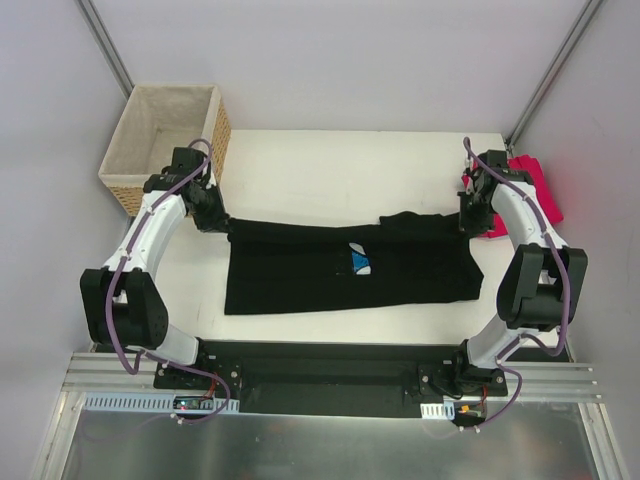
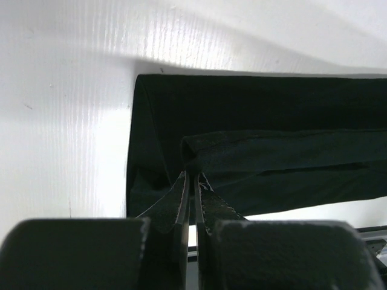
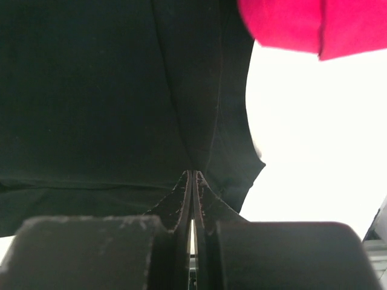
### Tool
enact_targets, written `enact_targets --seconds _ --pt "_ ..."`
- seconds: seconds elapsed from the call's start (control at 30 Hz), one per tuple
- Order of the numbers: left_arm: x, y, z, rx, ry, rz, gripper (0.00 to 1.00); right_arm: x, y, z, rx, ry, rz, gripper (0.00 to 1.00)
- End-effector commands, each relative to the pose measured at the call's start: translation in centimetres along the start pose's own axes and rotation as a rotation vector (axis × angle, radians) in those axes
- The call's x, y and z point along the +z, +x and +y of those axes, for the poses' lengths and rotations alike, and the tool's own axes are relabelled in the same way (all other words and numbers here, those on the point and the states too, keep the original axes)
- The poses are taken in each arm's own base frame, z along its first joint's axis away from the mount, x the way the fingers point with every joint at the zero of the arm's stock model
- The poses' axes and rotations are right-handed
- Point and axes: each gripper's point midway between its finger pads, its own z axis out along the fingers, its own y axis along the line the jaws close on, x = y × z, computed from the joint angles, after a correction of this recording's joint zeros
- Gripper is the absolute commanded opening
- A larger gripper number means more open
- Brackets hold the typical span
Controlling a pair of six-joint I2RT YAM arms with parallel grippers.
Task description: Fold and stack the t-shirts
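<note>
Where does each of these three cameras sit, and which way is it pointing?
Top: above and behind the arms, looking down on the table, black t-shirt, red t-shirt and basket; both arms, left gripper and right gripper show.
Left wrist: on the left arm, looking past its shut fingers pinching the black t-shirt.
Right wrist: on the right arm, looking past its shut fingers on black cloth; red t-shirt beyond.
Shared: all three see the black t-shirt.

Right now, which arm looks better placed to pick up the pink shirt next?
Right. The pink shirt lies just beside the right gripper; the left gripper is far across, near the basket. Both pinch the black shirt, so it would need to let go first.
</note>
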Motion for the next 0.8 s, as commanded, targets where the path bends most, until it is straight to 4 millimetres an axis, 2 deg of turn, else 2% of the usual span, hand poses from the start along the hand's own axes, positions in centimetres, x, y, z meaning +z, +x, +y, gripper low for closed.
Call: enact_targets --seconds 0.0,0.1,0.4,0.63,0.77 --pt "1.1 0.7 2.0 -0.013 -0.061 0.031 0.0 -0.5 0.8 -0.6 0.014 0.023 -0.012 0.01" --pt "2.0 0.9 2.3 -0.012 -0.069 0.057 0.0 0.3 1.2 -0.1 0.026 0.007 0.014 0.01" --pt "3.9 2.4 3.5 -0.024 -0.098 0.109 0.0 1.9 3.6 -0.8 0.032 0.059 0.101 0.01" --pt "4.8 3.3 4.3 -0.04 -0.132 0.144 0.0 2.7 3.6 0.1 0.036 0.026 0.123 0.01" --pt "5.4 3.9 4.7 -0.056 -0.15 0.168 0.0 3.3 4.2 0.1 0.033 0.048 0.16 0.01"
